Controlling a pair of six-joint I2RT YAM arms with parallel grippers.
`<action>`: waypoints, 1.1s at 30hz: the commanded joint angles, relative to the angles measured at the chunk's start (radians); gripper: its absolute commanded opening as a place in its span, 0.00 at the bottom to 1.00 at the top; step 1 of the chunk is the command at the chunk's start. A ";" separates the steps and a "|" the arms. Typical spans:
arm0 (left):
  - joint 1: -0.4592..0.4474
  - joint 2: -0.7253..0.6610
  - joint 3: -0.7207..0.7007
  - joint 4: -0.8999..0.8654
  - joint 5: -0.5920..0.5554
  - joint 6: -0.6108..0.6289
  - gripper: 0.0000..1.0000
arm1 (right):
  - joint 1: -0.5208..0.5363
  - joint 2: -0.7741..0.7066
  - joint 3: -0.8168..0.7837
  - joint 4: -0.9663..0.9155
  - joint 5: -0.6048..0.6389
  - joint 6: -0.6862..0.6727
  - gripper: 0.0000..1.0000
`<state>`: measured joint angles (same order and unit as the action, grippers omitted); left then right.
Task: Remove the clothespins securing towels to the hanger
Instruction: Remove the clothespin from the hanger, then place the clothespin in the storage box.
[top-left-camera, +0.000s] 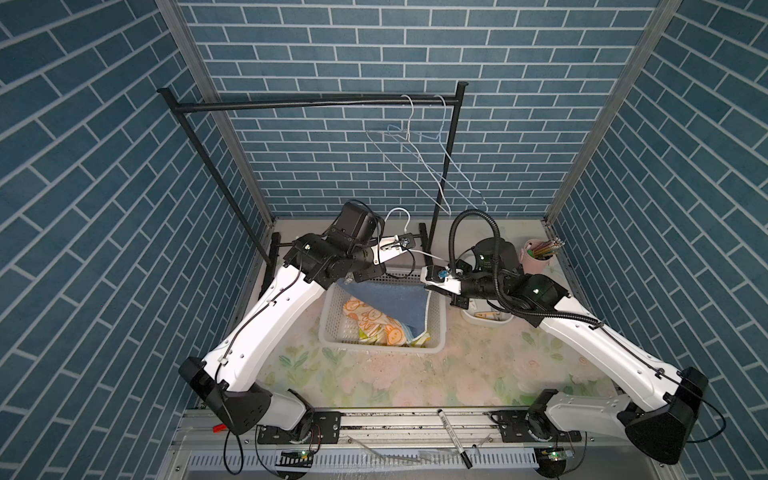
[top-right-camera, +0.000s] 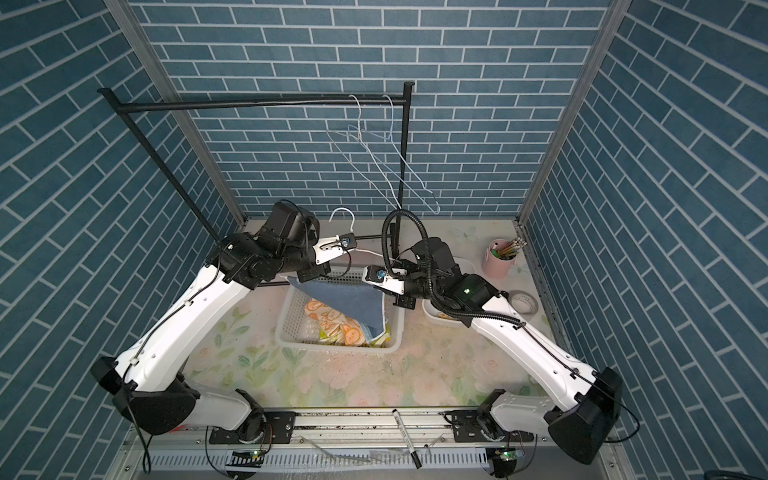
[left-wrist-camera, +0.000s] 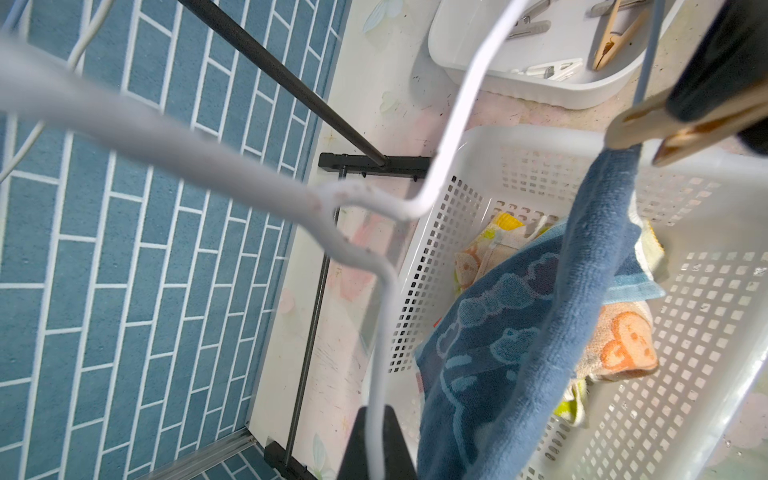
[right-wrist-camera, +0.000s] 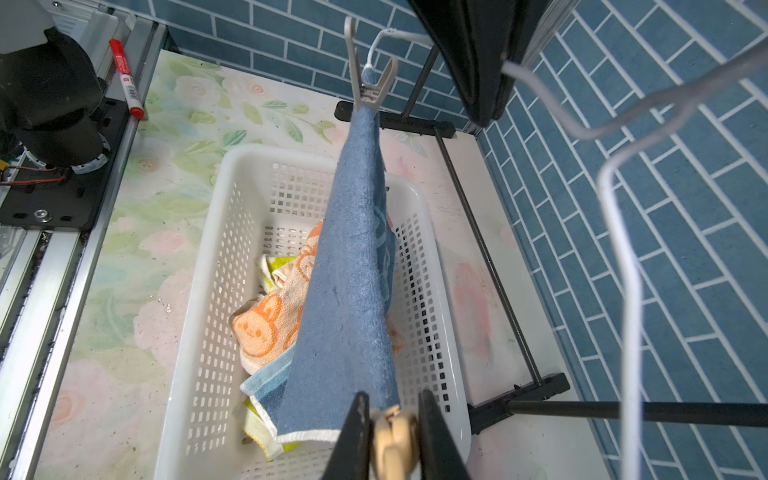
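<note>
Above the white basket (right-wrist-camera: 208, 291), mid-table:
- R gripper (right-wrist-camera: 392, 419): jaws pinched onto tan clothespin (right-wrist-camera: 395, 444); pin sits at one corner of blue towel (right-wrist-camera: 349, 270), on the wire;
- L gripper (left-wrist-camera: 376, 440): closed tight on hanger (left-wrist-camera: 166, 145), holding it up over basket;
- grey clothespin (right-wrist-camera: 370, 79) clips towel's other corner to hanger; towel's lower edge dips into basket;
- orange towel (right-wrist-camera: 266, 324) & yellow-green towel (right-wrist-camera: 272, 270) lie in basket;
- loose clothespins (left-wrist-camera: 548, 70) in white tray (left-wrist-camera: 519, 89) beside basket
</note>
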<state>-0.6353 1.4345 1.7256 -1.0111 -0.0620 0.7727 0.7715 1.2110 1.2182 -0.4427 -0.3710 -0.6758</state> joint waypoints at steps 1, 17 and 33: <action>-0.007 -0.011 -0.032 0.023 -0.038 -0.035 0.00 | 0.003 -0.075 0.028 -0.004 0.056 0.028 0.00; 0.003 -0.116 -0.156 0.136 -0.183 -0.170 0.00 | -0.159 -0.209 -0.227 -0.148 0.490 0.123 0.00; 0.002 -0.144 -0.185 0.124 -0.154 -0.162 0.00 | -0.407 0.103 -0.291 0.174 0.509 0.390 0.18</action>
<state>-0.6342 1.3109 1.5547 -0.9001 -0.2234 0.6174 0.3805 1.3003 0.9001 -0.3218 0.1196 -0.3622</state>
